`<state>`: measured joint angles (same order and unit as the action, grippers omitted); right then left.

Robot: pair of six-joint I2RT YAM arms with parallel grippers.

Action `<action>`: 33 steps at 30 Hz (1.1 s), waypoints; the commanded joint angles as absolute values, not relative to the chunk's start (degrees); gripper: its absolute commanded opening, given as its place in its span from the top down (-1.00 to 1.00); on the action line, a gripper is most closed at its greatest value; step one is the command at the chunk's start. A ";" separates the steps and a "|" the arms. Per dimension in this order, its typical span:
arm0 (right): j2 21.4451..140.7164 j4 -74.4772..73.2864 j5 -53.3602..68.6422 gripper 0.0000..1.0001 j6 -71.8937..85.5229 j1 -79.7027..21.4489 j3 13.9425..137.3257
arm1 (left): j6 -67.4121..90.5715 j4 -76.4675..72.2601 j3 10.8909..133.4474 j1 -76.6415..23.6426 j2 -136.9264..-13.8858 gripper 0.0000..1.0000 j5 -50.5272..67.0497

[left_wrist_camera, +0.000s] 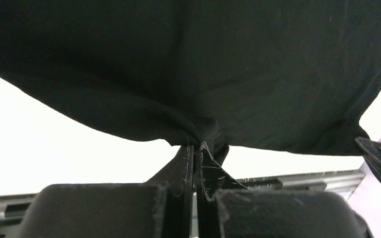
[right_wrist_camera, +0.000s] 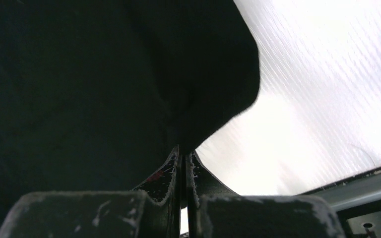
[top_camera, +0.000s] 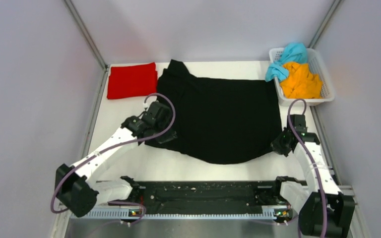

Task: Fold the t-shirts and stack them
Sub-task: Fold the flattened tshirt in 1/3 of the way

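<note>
The black t-shirt [top_camera: 223, 116] lies spread across the middle of the white table. My left gripper [top_camera: 167, 136] is shut on its near left edge, and the cloth [left_wrist_camera: 206, 131] bunches at the fingertips [left_wrist_camera: 197, 147]. My right gripper [top_camera: 279, 146] is shut on the shirt's near right corner, where the fabric [right_wrist_camera: 79, 89] hangs over the closed fingers [right_wrist_camera: 184, 151]. A folded red t-shirt [top_camera: 131, 80] rests at the back left. The teal t-shirt [top_camera: 287, 57] and the orange t-shirt [top_camera: 301, 80] are crumpled in the basket.
A white mesh basket [top_camera: 323, 64] stands at the back right corner. Grey walls close in the table on the left, back and right. The black rail with both arm bases [top_camera: 203, 196] runs along the near edge.
</note>
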<state>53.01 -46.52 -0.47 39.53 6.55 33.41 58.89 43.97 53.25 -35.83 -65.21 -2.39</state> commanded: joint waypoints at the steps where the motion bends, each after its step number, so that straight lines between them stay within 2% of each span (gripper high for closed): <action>1: 58.69 -40.53 -1.75 1.00 36.65 6.79 41.10 | 51.53 41.17 59.61 -30.03 -70.71 1.00 -2.46; 15: 70.50 -34.45 -3.60 1.00 36.57 6.77 50.48 | 41.00 33.28 68.67 -22.81 -79.84 1.00 -0.30; 31: 80.38 -26.44 -1.70 1.00 36.41 6.78 53.25 | 34.08 32.47 79.09 -17.73 -94.34 1.00 4.60; 33: 82.20 -25.13 -3.12 0.92 36.60 6.77 53.96 | 33.92 31.02 80.81 -17.16 -98.33 1.00 5.08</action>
<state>79.53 -29.95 -1.56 37.04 6.55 50.81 36.27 35.48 76.84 -18.06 -93.30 3.20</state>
